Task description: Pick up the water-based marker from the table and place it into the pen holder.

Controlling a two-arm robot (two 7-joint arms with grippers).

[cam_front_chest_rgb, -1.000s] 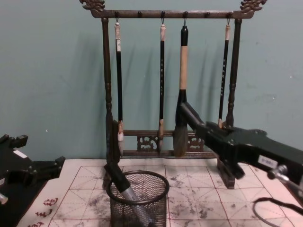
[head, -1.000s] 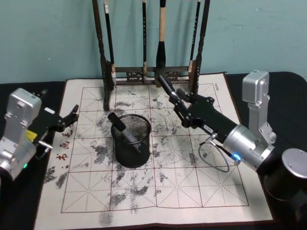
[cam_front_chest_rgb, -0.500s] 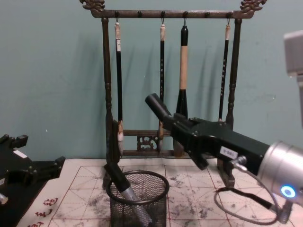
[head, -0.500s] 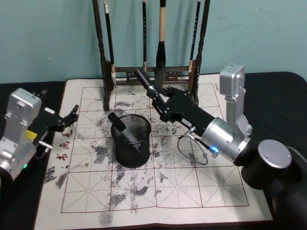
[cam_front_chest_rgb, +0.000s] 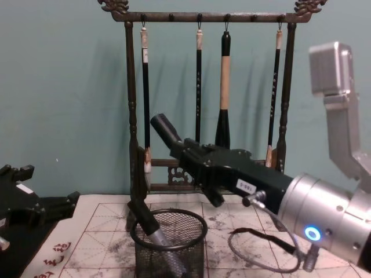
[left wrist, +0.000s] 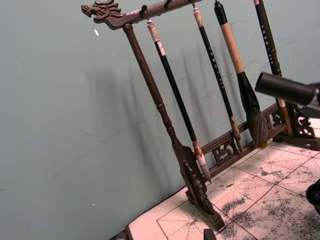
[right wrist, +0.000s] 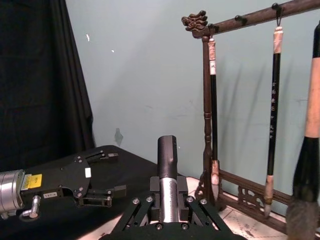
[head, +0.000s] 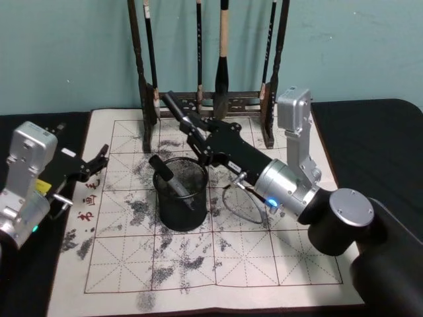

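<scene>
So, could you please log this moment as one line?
right gripper: shut on marker above pen holder | left gripper: open, parked | second marker: in holder

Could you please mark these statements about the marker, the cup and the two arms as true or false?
1. The right gripper has its jaws shut on a marker. True.
2. The held marker is already standing inside the pen holder. False: it is above the holder's far rim, pointing up toward the brush rack.
3. The pen holder already has a marker in it, leaning against the rim. True.
4. The left gripper is over the pen holder. False: it sits off at the mat's left edge, apart from the holder.
5. The brush rack has no brushes on it. False: four brushes hang from it.
</scene>
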